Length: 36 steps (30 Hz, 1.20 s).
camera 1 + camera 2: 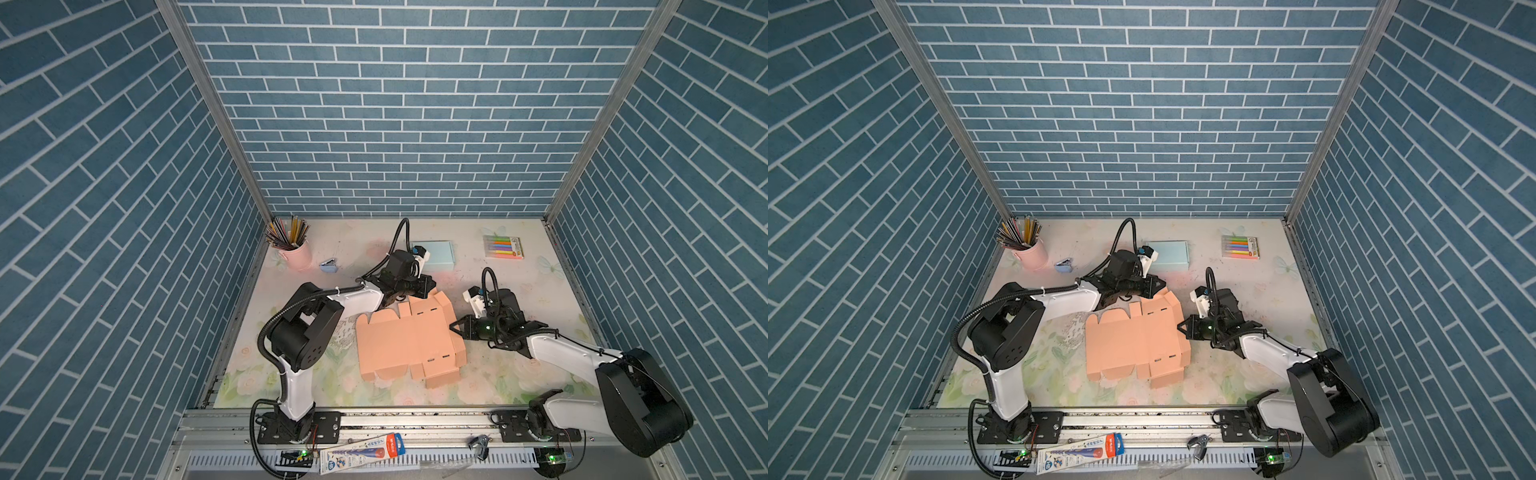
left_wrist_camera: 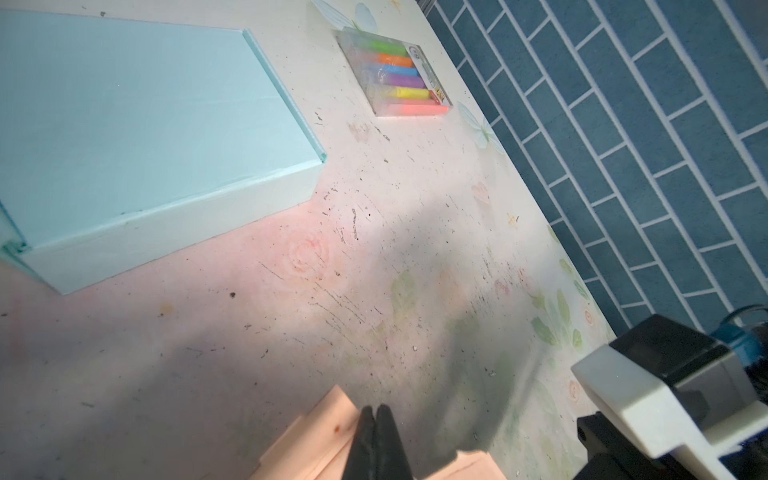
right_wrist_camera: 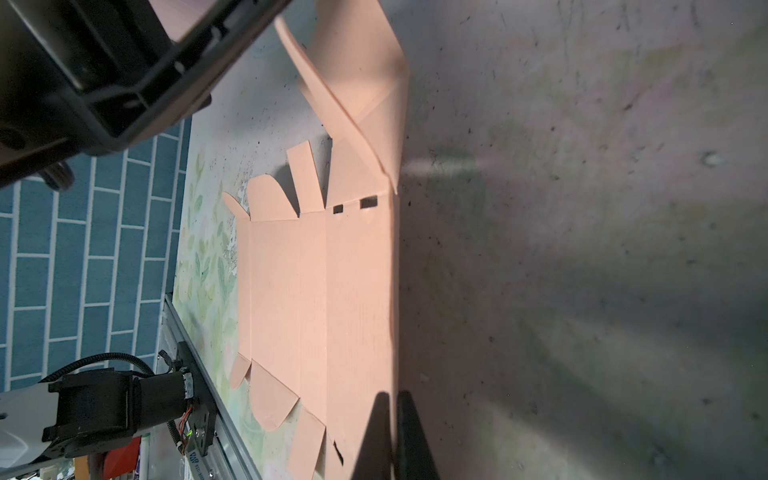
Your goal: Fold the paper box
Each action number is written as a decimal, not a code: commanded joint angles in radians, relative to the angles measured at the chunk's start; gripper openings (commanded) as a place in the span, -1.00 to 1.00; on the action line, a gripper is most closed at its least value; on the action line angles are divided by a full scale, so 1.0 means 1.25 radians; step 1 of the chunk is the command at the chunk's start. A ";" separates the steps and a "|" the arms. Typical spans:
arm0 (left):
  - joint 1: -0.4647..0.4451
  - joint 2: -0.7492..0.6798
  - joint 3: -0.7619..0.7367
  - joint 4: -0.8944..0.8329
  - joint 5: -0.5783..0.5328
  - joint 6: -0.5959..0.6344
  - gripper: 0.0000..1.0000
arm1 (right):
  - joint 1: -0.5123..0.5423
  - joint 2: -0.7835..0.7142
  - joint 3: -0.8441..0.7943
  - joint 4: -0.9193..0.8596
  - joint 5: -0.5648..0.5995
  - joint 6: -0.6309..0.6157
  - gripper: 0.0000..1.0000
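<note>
Left pincer (image 2: 375, 412) pressed together beside raised paper box (image 1: 405, 345) flap, grip unclear; right pincer (image 3: 393, 395) closed at box edge

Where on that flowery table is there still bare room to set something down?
Roomiest: the right side, between the marker pack, the wall and the right gripper. Also the front strip between the cardboard and the metal rail, and the back stretch between the pencil cup and the light blue box. Crowded: the middle, where the left gripper also meets the cardboard.
</note>
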 commanded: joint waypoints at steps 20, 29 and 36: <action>-0.028 0.020 0.013 0.004 0.013 0.023 -1.00 | 0.011 -0.027 0.012 -0.015 0.025 -0.014 -0.95; -0.034 0.016 0.010 0.003 0.019 0.022 -1.00 | 0.011 -0.029 0.017 -0.020 0.027 -0.013 -0.95; -0.043 -0.006 -0.029 0.021 0.021 0.011 -1.00 | 0.011 -0.032 0.022 -0.025 0.032 -0.012 -0.96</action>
